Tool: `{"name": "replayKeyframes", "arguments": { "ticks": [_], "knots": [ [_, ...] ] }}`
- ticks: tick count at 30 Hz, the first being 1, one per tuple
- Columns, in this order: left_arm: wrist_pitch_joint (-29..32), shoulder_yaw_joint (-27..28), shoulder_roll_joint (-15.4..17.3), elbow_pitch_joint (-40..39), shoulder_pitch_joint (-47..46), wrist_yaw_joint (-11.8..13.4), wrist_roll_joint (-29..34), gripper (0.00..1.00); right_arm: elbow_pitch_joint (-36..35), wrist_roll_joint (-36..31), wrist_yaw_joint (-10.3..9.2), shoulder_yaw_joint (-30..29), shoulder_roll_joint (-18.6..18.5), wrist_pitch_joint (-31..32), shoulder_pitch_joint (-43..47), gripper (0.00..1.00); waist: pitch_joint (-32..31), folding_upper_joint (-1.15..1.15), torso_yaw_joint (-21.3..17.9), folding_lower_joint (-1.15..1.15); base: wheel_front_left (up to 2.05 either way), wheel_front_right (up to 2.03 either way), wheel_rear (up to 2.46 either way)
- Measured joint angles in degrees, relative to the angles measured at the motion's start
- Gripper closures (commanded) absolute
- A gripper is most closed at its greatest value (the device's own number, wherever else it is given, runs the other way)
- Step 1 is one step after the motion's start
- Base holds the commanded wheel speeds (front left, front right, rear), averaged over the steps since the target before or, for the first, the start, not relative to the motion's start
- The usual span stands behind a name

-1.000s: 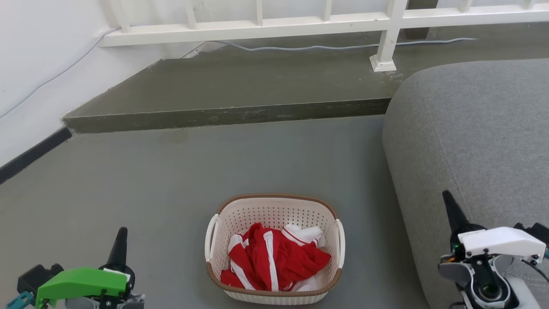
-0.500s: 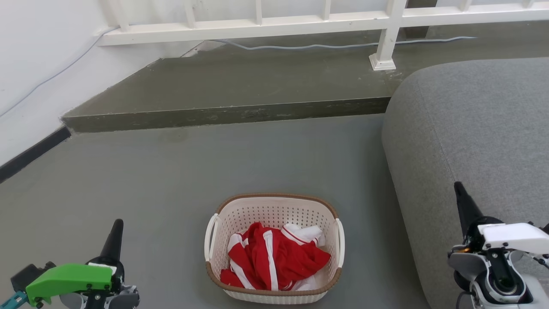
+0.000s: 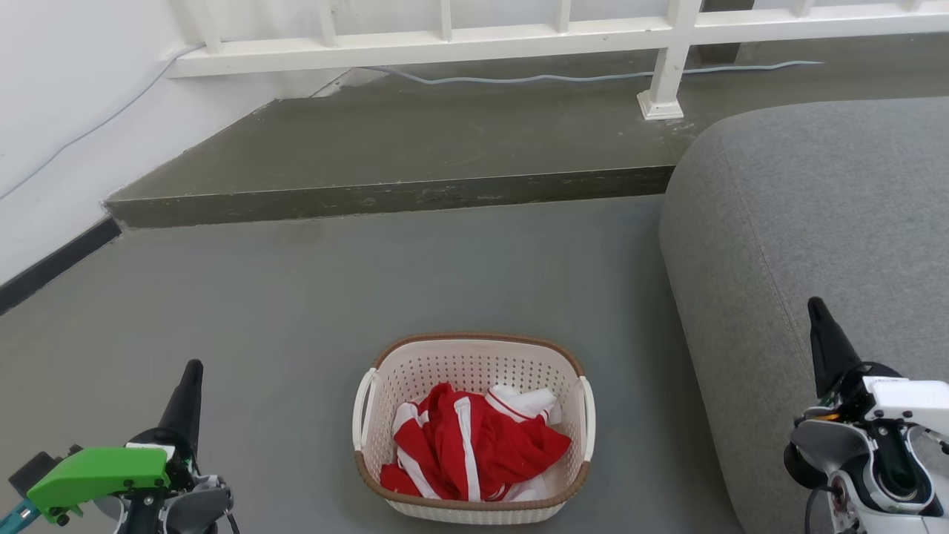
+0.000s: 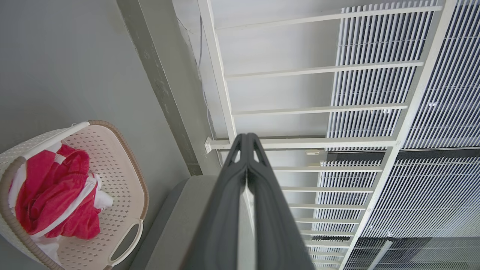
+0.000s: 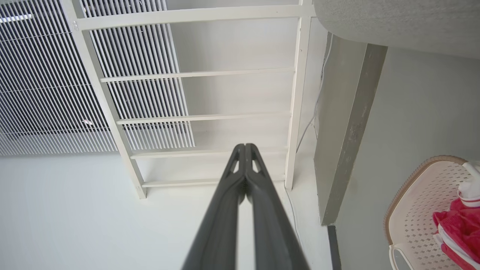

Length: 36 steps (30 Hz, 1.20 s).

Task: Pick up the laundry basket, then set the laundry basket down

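The left pincer [image 3: 193, 368] is clenched: in the left wrist view its two dark fingers [image 4: 228, 210] press flat together up to the tips, with nothing held between them. It points up and away from the robot at the lower left of the head view, above a green wrist cover [image 3: 96, 471]. The right pincer [image 3: 815, 302] is clenched as well, its fingers [image 5: 225, 210] meeting along their length in the right wrist view and gripping nothing. It rises from a white wrist cover [image 3: 908, 397] at the lower right, in front of the side of a grey sofa [image 3: 815, 208].

The laundry basket [image 3: 474, 367] stands upright on the grey floor [image 3: 296, 311], between the two pincers and apart from both. The left pincer is off to the side of the basket's left handle [image 3: 361, 408]. The right pincer is farther off, beyond the right handle [image 3: 590, 415]. Neither touches the basket. From the left wrist the basket [image 4: 112, 157] sits at the lower left of the view, and from the right wrist it [image 5: 416, 210] sits at the lower right edge, so each pincer points past it.

A crumpled red and white garment [image 3: 474, 445] lies inside the basket, heaped toward the near end. The sofa is just to the basket's right.

Beyond the basket a raised step [image 3: 415, 141] of darker concrete crosses the floor. A white railing [image 3: 445, 44] stands on it, and a pale cable [image 3: 519, 80] runs along its base. A white wall [image 3: 67, 111] with a black skirting strip [image 3: 52, 267] closes the left side.
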Motion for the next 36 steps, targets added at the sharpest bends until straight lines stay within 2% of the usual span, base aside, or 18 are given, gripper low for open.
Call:
{"name": "replayKeyframes", "arguments": {
  "ticks": [36],
  "knots": [
    [0.04, 0.22, -0.11, 0.0, -0.1, 0.0, -0.69, 1.0, 0.27, 0.55, 0.01, -0.42, -0.02, 0.24, -0.26, 1.0, -0.01, 0.0, -0.01, 0.0, 0.0, 0.0, 0.0]
  ]
}}
